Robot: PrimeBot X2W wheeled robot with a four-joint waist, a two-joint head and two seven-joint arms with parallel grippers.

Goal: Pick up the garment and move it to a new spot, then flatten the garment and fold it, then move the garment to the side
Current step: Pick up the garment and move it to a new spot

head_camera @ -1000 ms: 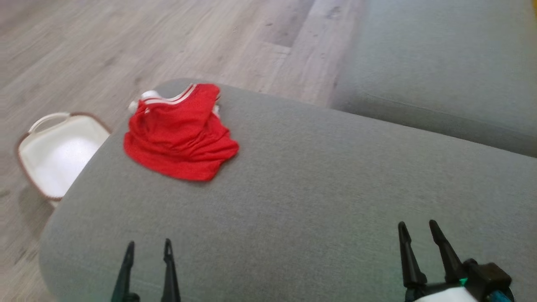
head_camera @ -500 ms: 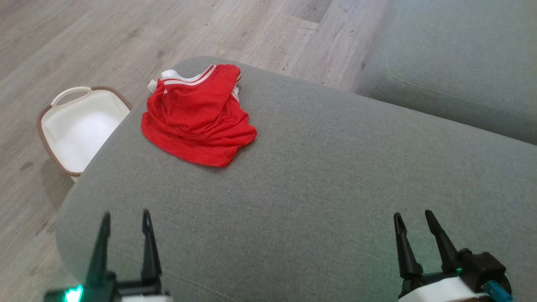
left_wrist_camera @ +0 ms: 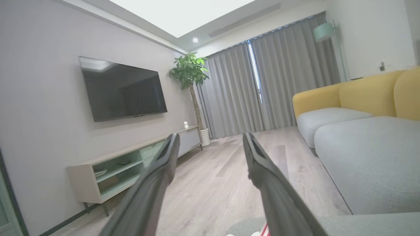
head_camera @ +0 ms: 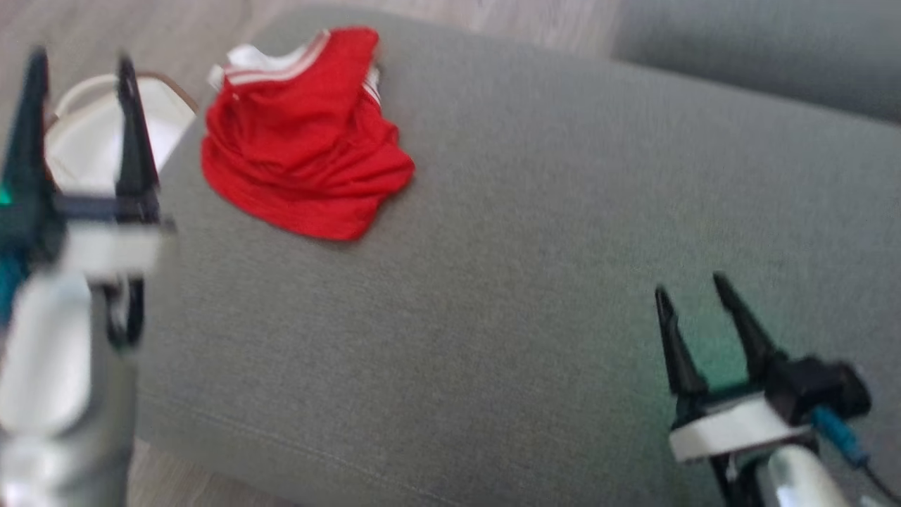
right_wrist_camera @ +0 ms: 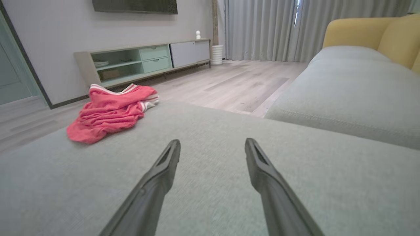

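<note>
Garment (head_camera: 303, 134): red, white-striped trim, crumpled in a heap on the cushion (head_camera: 507, 267) at its far left corner. Nothing is touching it.

Left gripper (head_camera: 79, 62): off the cushion's left edge, high and close to the head camera, fingers pointing away from the robot. Its tips overlap the basket (head_camera: 81, 95), which stands on the floor (right_wrist_camera: 236, 78) against the cushion's left side. The pale forearm runs down past the cushion's near left corner. Jaws wide, nothing between them. Its wrist camera looks out roughly level past the cushion's far end at the TV (left_wrist_camera: 123, 88), console (left_wrist_camera: 108, 173), plant (left_wrist_camera: 189, 70) and curtains (left_wrist_camera: 236, 91). A sliver of the red fabric shows at the bottom edge.

Right gripper (head_camera: 690, 287): over the cushion's near right part, low, fingers angled forward and slightly left, close over the upholstery. Can't tell if it's touching. Jaws wide, empty, well apart from the garment.

Second cushion (head_camera: 760, 56) lies beyond the first cushion's far right side. Head view is motion-blurred.
</note>
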